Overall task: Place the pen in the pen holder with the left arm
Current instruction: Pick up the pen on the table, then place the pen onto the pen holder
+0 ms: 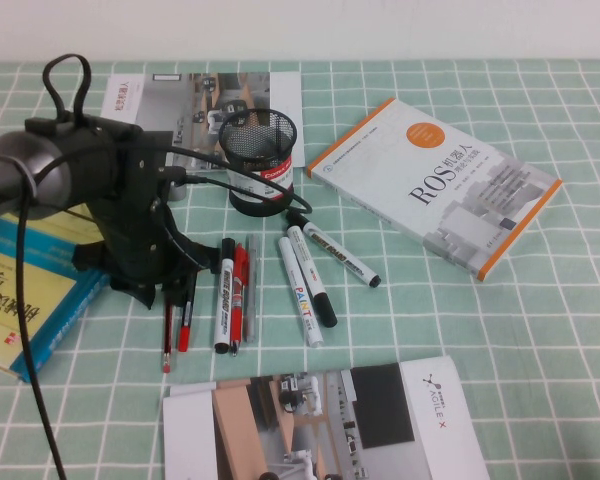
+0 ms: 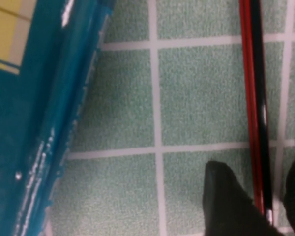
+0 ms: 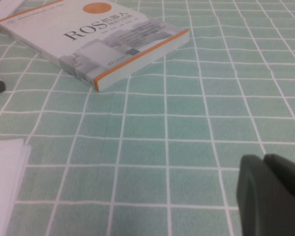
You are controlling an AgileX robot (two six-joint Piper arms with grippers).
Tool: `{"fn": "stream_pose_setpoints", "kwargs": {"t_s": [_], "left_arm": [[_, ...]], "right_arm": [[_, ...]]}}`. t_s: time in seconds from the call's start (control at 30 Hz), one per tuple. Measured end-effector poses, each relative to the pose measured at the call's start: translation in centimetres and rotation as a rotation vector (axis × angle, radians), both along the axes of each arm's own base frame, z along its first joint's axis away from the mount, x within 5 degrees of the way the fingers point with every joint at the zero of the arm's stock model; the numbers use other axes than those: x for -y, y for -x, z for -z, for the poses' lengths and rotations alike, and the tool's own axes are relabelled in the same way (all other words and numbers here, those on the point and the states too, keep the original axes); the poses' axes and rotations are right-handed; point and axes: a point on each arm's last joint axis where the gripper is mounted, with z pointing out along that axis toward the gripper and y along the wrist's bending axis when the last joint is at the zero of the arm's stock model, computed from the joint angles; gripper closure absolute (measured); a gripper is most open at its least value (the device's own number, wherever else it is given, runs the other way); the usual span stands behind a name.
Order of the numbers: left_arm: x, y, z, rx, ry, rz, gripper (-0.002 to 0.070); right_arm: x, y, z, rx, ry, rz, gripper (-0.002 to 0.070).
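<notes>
High view: the left gripper [image 1: 152, 290] is hanging low over the near-left end of the pen row, the pen [image 1: 168, 335] lying near-to-far beneath it, well near of the pen holder [image 1: 260, 160].

Left wrist view: the fingers [image 2: 226, 201] are straddling the pen [image 2: 250, 113] — jaws open, not yet gripping.

Right wrist view: the right gripper [image 3: 273, 191] is idling well right — its jaws appear closed.

Left pincer [image 1: 150, 290] low, fingers [image 2: 228, 201] apart; right pincer [image 3: 273, 194] parked.

pen [image 1: 167, 335]: dark red | pen holder [image 1: 261, 150]: black mesh | tablecloth [image 1: 540, 330]: green, white grid
</notes>
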Motion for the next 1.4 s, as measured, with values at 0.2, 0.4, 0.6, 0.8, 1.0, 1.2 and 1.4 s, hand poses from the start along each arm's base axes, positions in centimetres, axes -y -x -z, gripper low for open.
{"fn": "stream_pose_setpoints", "kwargs": {"t_s": [0.2, 0.4, 0.6, 0.8, 1.0, 1.2, 1.4], "left_arm": [[0.0, 0.0, 0.0, 0.001, -0.014, 0.009, 0.0610], [0.2, 0.1, 0.0, 0.004, -0.020, 0.060, 0.0650], [0.4, 1.0, -3.8, 0.096, 0.050, 0.086, 0.0651], [0.2, 3.5, -10.1, 0.536, 0.263, 0.131, 0.0651], [-0.7, 4.0, -12.4, 0.968, 0.369, 0.063, 0.0651], [-0.1, 2.3, -12.2, 1.179, 0.467, 0.032, 0.0651], [2.0, 0.5, -10.5, 1.284, 0.599, 0.165, 0.0652]], "right_arm": [[0.0, 0.0, 0.0, 0.000, 0.000, 0.000, 0.0696], [0.0, 0.0, 0.0, 0.000, 0.000, 0.000, 0.0696], [0.0, 0.0, 0.0, 0.000, 0.000, 0.000, 0.0696], [0.0, 0.0, 0.0, 0.000, 0.000, 0.000, 0.0696], [0.0, 0.0, 0.0, 0.000, 0.000, 0.000, 0.0696], [0.0, 0.0, 0.0, 0.000, 0.000, 0.000, 0.0696], [0.0, 0.0, 0.0, 0.000, 0.000, 0.000, 0.0696]]}}
